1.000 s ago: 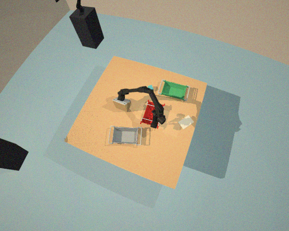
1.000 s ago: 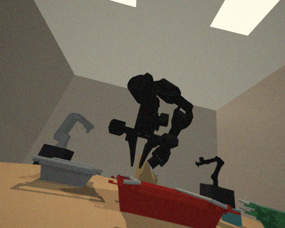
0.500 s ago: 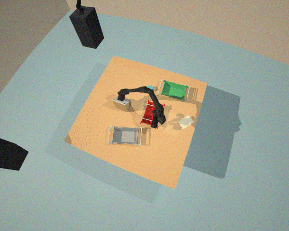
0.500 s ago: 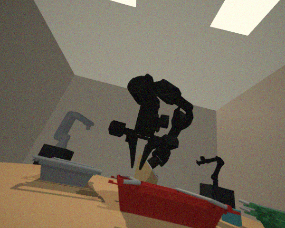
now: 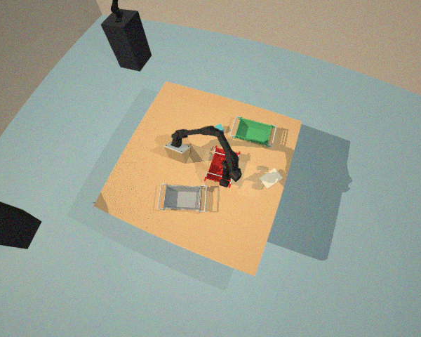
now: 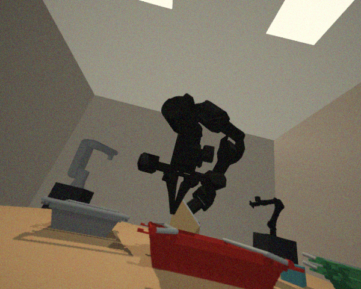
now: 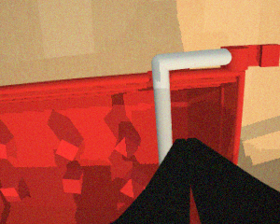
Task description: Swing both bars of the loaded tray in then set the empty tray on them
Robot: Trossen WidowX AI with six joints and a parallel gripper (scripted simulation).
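The red tray [image 5: 215, 165] [image 6: 205, 254] [image 7: 61, 89] stands on the table with small red blocks [image 7: 67, 149] inside. Its near bar [image 5: 214, 175] [image 6: 166, 230] [image 7: 164, 117] lies inward across the top, a little in from that end. Its far bar [image 5: 219, 152] [image 6: 252, 247] also lies inward across the top. My gripper [image 6: 172, 212] [image 7: 185, 147] is shut with nothing seen between its fingertips. It hangs over the near end of the red tray, close to the near bar, whose lower part it hides in the wrist view. The grey tray [image 5: 169, 197] [image 6: 81, 219] is empty, its bars out over its ends.
An empty green tray [image 5: 243, 126] [image 6: 351, 273] stands near the table's far edge, bars outward. A teal block [image 5: 218, 127] [image 6: 294, 275] lies beside it, partly behind the arm in the top view. A pale flat piece [image 5: 270, 177] lies to the right of the red tray.
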